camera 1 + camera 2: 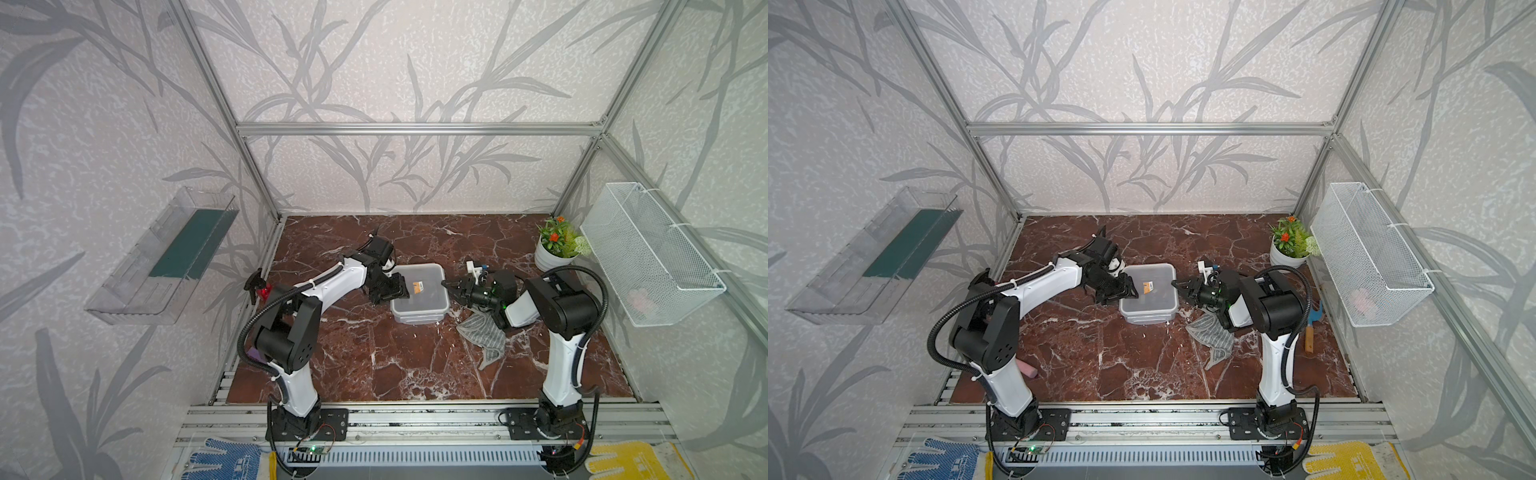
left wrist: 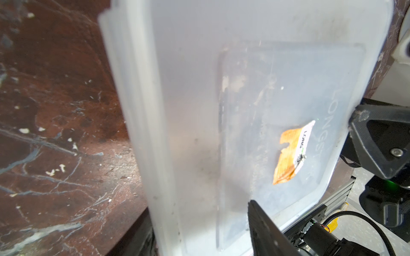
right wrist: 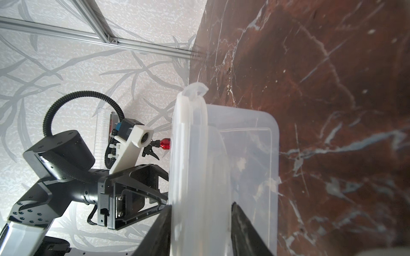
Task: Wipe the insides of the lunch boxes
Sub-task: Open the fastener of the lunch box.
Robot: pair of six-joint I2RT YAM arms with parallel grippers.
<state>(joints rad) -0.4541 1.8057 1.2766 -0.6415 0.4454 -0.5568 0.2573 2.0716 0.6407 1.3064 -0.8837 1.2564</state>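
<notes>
Marble-patterned table [image 1: 374,353] takes up the whole floor of the booth. A long clear tray [image 1: 162,257] hangs on the wall by the left arm and a white wire basket [image 1: 652,253] on the wall by the right. Mid-table sit the lunch boxes [image 1: 422,303], nested as one pile by the look of their doubled rims. A grey cloth [image 1: 484,336] lies crumpled just beside them, beneath the right arm. The left gripper [image 1: 392,293] is at the pile's left end, jaws plainly apart. The right gripper [image 1: 451,290] is at the opposite end, its fingers [image 3: 159,232] on either side of the rim. Whether they pinch it I can't tell. Smallest of all, an orange sticker [image 1: 418,286] shows on top of the pile.
</notes>
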